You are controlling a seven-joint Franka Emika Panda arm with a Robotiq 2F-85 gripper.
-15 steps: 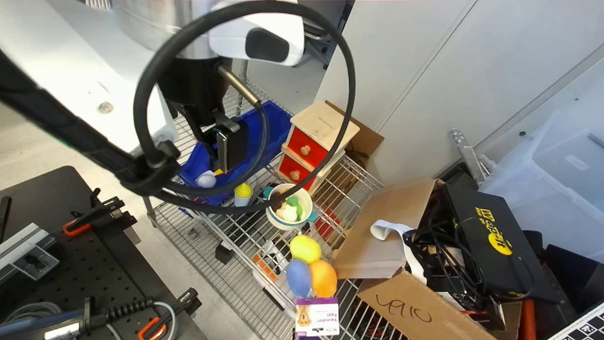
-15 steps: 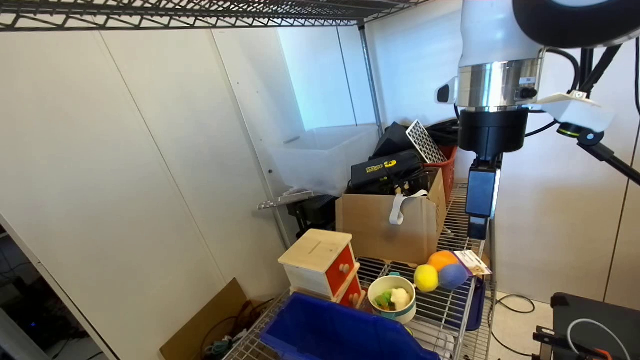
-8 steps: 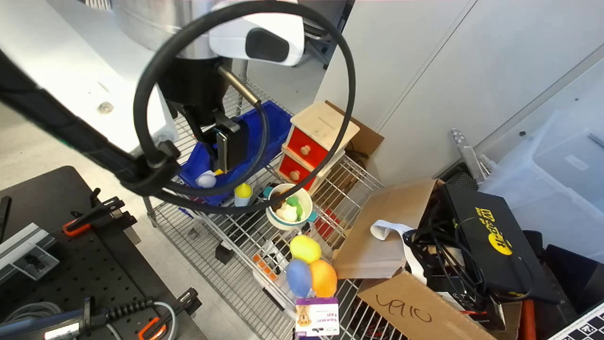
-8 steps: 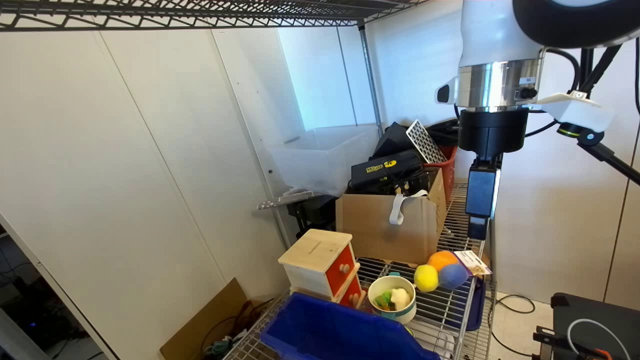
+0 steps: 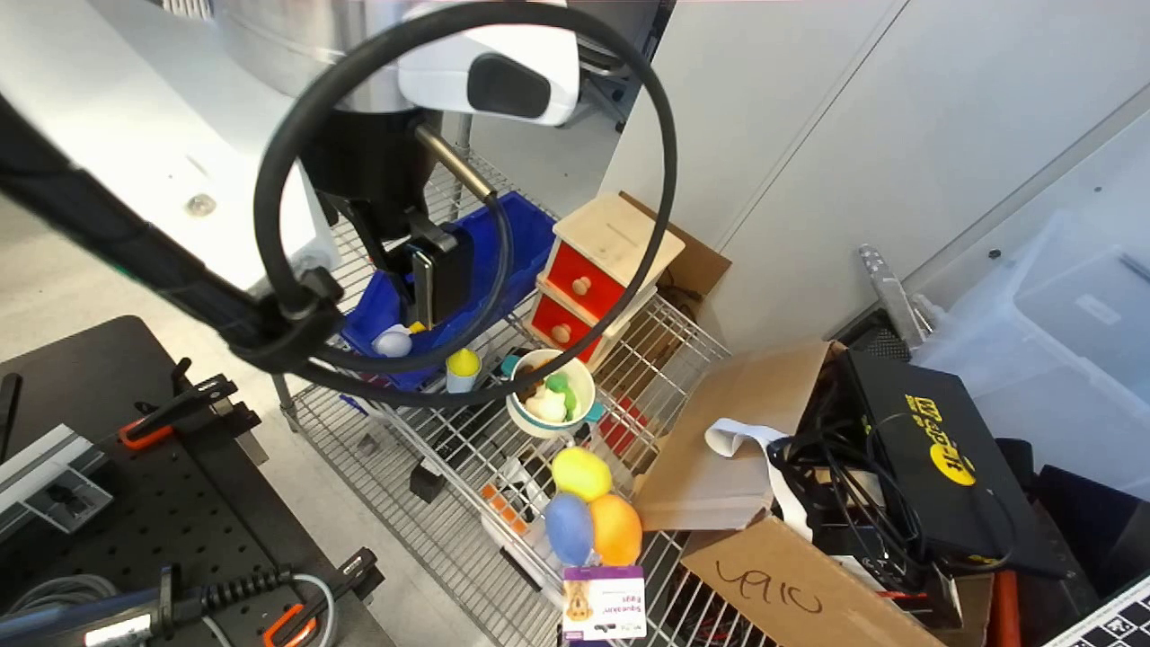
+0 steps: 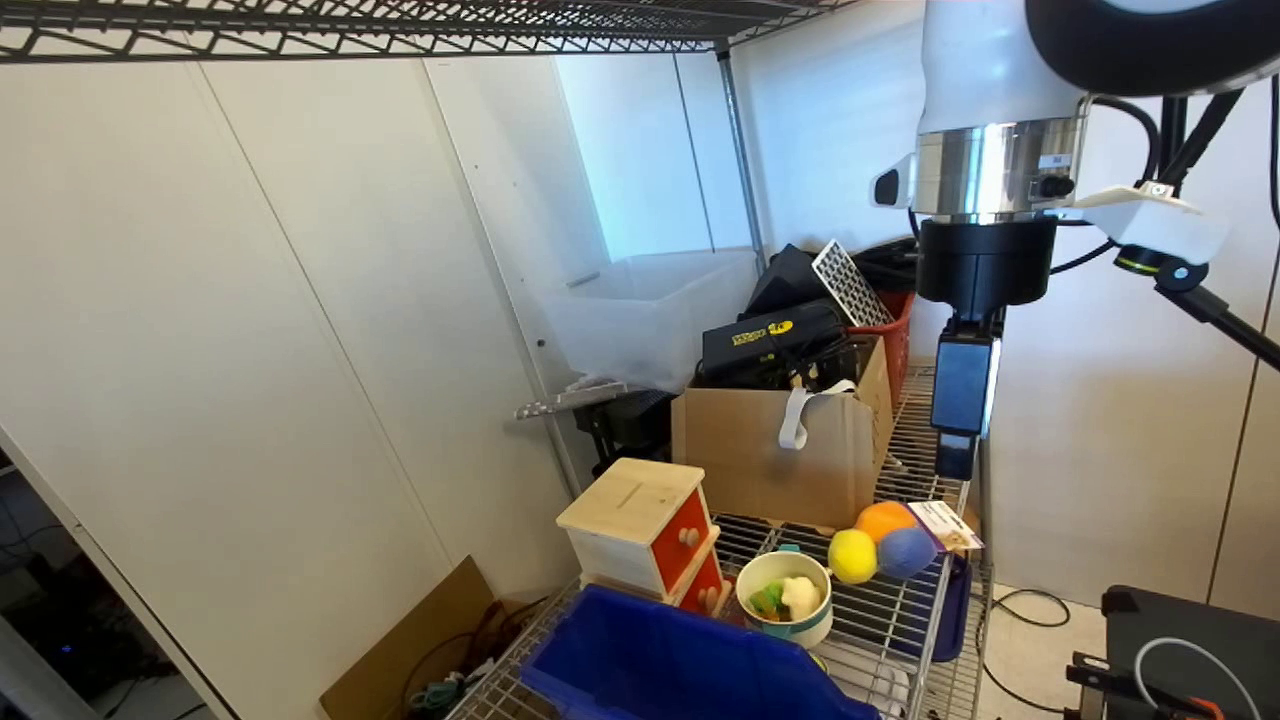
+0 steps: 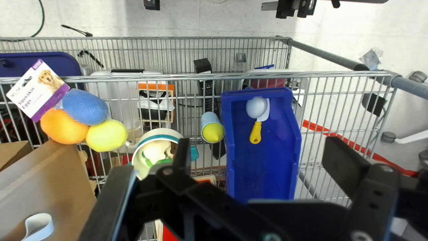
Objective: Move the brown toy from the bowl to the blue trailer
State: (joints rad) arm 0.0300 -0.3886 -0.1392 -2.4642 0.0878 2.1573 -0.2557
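Observation:
My gripper (image 7: pixel 264 160) is open and empty, its fingers wide apart in the wrist view. It is held above the shelf, also seen in both exterior views (image 5: pixel 427 301) (image 6: pixel 956 456). The bowl (image 7: pixel 157 134), cream with teal handles, stands on the wire shelf (image 5: pixel 532 426) (image 6: pixel 752 580), partly behind my left finger in the wrist view. It holds white and green toys and the brown toy (image 7: pixel 174 147), partly hidden by that finger; brown also shows at the bowl's inner edge in an exterior view (image 5: pixel 530 385). The blue trailer (image 7: pixel 260 170) lies below between my fingers (image 5: pixel 530 235) (image 6: pixel 680 655).
A pale-blue spoon-like toy with a yellow handle (image 7: pixel 255 134) lies in the trailer. A cup with a yellow-green cone (image 7: pixel 213 130) stands between trailer and bowl. A wooden drawer box (image 6: pixel 632 520), colored eggs (image 5: pixel 580 474) and a cardboard box (image 6: pixel 770 460) are nearby.

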